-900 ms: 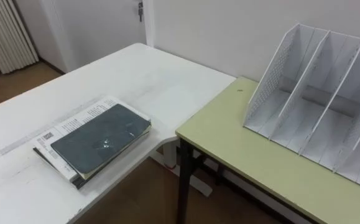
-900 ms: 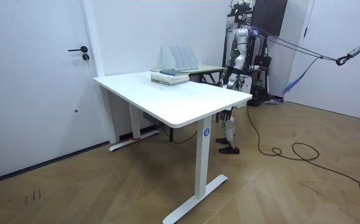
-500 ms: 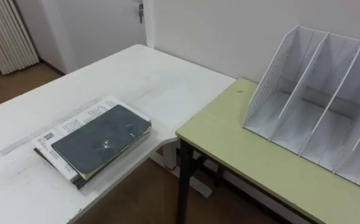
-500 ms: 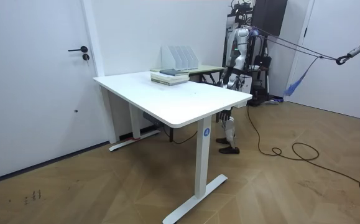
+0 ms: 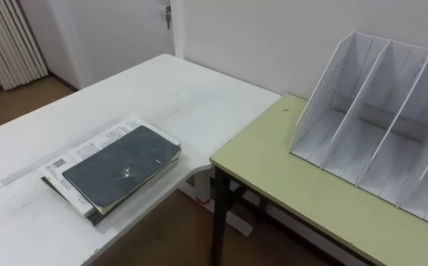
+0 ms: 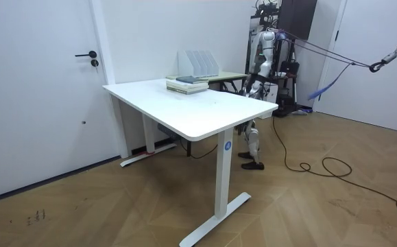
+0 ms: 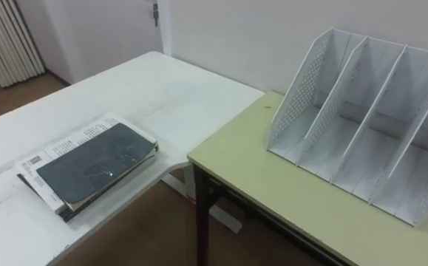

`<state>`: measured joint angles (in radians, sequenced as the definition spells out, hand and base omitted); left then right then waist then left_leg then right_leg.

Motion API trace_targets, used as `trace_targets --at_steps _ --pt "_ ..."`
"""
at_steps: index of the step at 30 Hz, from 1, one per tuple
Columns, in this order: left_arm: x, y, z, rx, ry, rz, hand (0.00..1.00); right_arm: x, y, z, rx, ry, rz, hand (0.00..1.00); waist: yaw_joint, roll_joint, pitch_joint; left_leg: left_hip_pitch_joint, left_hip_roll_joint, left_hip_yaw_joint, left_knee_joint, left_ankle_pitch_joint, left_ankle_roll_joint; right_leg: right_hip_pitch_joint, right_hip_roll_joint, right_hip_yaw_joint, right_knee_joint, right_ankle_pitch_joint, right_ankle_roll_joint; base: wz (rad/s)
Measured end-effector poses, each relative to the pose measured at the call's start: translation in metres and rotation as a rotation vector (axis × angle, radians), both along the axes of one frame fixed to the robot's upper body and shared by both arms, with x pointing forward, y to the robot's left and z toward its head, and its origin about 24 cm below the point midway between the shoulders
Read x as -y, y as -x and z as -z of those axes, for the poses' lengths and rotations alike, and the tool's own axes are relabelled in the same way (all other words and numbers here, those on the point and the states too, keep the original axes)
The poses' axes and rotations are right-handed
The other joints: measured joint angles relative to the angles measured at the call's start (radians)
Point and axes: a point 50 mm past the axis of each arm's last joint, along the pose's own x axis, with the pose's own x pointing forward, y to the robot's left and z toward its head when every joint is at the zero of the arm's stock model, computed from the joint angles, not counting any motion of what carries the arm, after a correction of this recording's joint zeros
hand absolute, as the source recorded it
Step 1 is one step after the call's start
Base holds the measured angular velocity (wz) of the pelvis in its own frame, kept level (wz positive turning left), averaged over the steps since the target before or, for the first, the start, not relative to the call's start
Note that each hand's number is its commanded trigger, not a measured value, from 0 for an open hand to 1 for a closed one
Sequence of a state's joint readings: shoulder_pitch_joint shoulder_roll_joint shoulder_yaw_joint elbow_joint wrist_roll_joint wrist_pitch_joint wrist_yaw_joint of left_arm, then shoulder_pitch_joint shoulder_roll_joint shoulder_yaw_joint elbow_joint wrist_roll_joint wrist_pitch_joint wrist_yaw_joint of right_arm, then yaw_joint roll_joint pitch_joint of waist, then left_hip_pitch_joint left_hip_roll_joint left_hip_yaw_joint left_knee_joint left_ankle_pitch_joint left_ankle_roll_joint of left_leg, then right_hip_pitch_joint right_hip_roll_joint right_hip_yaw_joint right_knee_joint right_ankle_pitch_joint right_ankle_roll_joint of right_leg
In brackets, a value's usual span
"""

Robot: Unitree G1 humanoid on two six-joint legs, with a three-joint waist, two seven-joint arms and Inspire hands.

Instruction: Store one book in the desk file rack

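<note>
A dark grey book (image 5: 121,164) lies flat on top of a small stack, over a printed white cover (image 5: 80,146), near the front corner of the white table (image 5: 162,89). To its right, on the green desk (image 5: 287,177), stands the white file rack (image 5: 380,133), its slots open and holding nothing. In the room view I stand in front of the green desk at the room view's right, with the stack (image 6: 187,84) and the rack (image 6: 198,63) before me. My left hand (image 6: 247,86) hangs low beside the desk, too small to read.
The white table stands right against the green desk. The wall runs right behind the rack. A door (image 6: 61,82) stands at the room view's left.
</note>
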<state>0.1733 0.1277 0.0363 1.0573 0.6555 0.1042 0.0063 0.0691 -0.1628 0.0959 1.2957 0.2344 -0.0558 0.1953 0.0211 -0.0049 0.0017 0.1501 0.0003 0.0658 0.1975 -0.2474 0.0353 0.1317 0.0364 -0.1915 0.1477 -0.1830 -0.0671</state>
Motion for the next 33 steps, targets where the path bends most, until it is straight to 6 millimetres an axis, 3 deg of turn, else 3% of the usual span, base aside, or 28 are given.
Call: trace_targets --at_steps 5,8,16,27,33 --pt "0.002 -0.044 -0.014 0.253 -0.029 0.058 0.0 -0.001 -0.003 -0.001 0.025 -0.002 -0.022 0.0 -0.015 -0.003 0.0005 -0.004 0.0 0.002 -0.003 0.0 0.0 -0.009 0.0 0.003 0.004 0.0 0.0 -0.01" --pt "0.008 -0.056 -0.018 0.327 -0.018 0.1 0.0 -0.001 -0.004 -0.001 0.04 -0.01 -0.027 0.0 -0.023 -0.007 0.0003 -0.004 -0.001 0.005 -0.008 0.0 0.0 -0.013 0.0 0.005 0.003 0.0 0.001 -0.06" --pt "0.029 -0.072 -0.023 0.413 0.021 0.234 0.0 -0.002 -0.008 -0.002 0.062 -0.031 -0.037 0.0 -0.052 -0.013 0.0002 -0.003 -0.001 0.005 -0.012 0.001 0.0 -0.012 -0.001 0.007 0.003 0.002 0.002 -0.02" --pt "0.047 -0.08 -0.027 0.46 0.008 0.414 0.0 -0.003 -0.012 -0.003 0.077 -0.036 -0.056 0.0 -0.064 -0.017 0.0009 -0.004 -0.003 0.008 -0.02 0.001 0.001 -0.029 0.006 0.053 0.004 0.003 0.003 -0.05" --pt "0.06 -0.103 -0.047 0.604 -0.11 0.684 0.0 -0.003 -0.015 -0.003 0.085 -0.021 -0.078 0.0 -0.074 -0.013 0.0018 -0.003 -0.003 0.012 -0.022 0.001 0.001 -0.029 0.006 0.054 0.003 0.006 0.003 -0.02"
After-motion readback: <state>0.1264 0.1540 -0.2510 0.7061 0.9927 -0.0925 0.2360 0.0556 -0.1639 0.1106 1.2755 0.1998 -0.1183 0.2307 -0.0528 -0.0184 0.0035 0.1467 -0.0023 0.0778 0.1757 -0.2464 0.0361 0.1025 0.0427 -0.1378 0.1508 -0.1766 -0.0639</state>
